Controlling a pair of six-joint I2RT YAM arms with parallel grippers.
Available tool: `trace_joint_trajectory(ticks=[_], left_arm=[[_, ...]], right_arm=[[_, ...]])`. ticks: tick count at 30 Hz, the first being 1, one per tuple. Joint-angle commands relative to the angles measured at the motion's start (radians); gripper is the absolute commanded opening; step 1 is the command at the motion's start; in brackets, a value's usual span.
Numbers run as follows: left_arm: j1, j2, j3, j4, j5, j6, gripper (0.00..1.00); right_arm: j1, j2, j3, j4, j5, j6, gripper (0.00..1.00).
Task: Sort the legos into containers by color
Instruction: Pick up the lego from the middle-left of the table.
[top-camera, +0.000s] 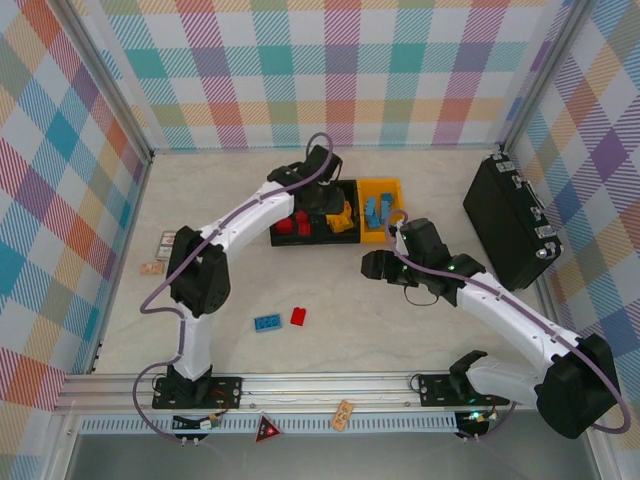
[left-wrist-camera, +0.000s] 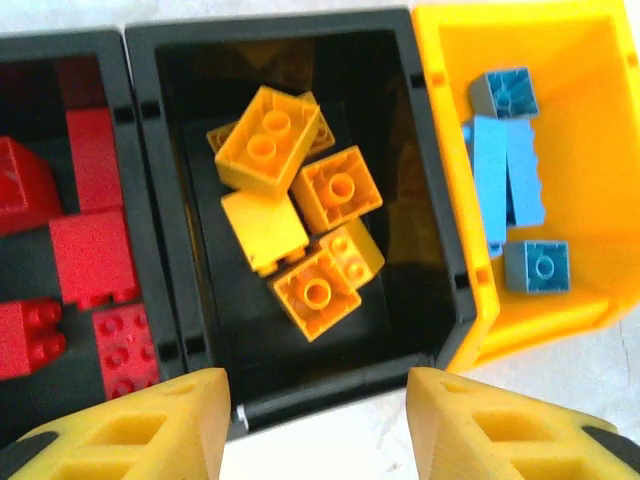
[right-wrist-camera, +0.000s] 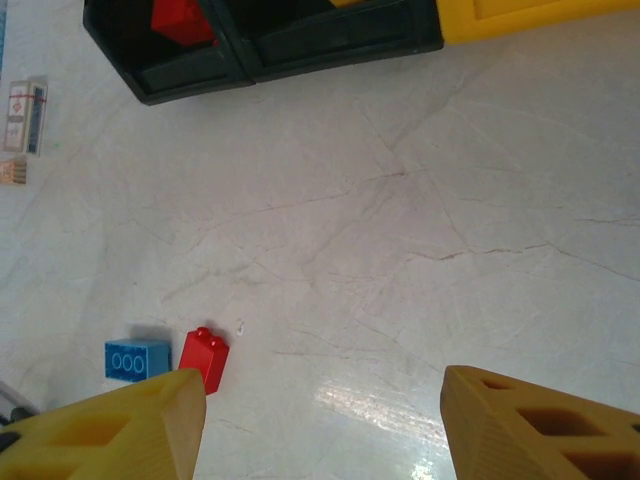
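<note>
Legos (left-wrist-camera: 318, 290): most lie sorted by color in three bins (top-camera: 310, 241) at the far middle of the counter (top-camera: 400, 330). Two lie loose, nearer the arms.
Counter: pale and veined, with plaid panels on three sides.
Case (top-camera: 510, 225): black with metal latches, at the right edge, well apart from the bins.
Left gripper (left-wrist-camera: 315, 395): hangs over the near rim of the middle bin. Its yellow fingers (left-wrist-camera: 160, 420) are parted with nothing between them.
Right gripper (right-wrist-camera: 325, 400): over bare counter on the near side of the yellow bin. Its fingers are spread wide and hold nothing.
Bins: they stand in a row with their side walls touching.
Left bin (left-wrist-camera: 50, 47): black, holding the red legos (left-wrist-camera: 90, 255).
Middle bin (left-wrist-camera: 410, 250): black, holding the yellow legos (left-wrist-camera: 270, 140), about six in a heap, some tilted against each other.
Yellow bin (left-wrist-camera: 600, 150): at the right end of the row, holding the blue legos (left-wrist-camera: 505, 170), which lie along its left wall.
Cards (top-camera: 165, 240): small and printed, near the counter's left edge.
Loose blue lego (right-wrist-camera: 137, 360): on bare counter, well short of the bins.
Loose red lego (right-wrist-camera: 204, 358): just to the right of the loose blue lego.
</note>
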Motion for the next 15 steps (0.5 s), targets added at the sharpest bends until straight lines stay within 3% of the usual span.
trace_joint_trajectory(ticks=[1, 15], left_arm=[[-0.008, -0.106, -0.099, 0.032, 0.058, 0.011, 0.50], [-0.010, -0.344, -0.508, -0.028, 0.227, 0.060, 0.53]], right_arm=[[-0.006, -0.007, 0.015, 0.001, -0.089, -0.053, 0.64], [-0.005, -0.004, -0.033, 0.009, -0.333, -0.163, 0.64]])
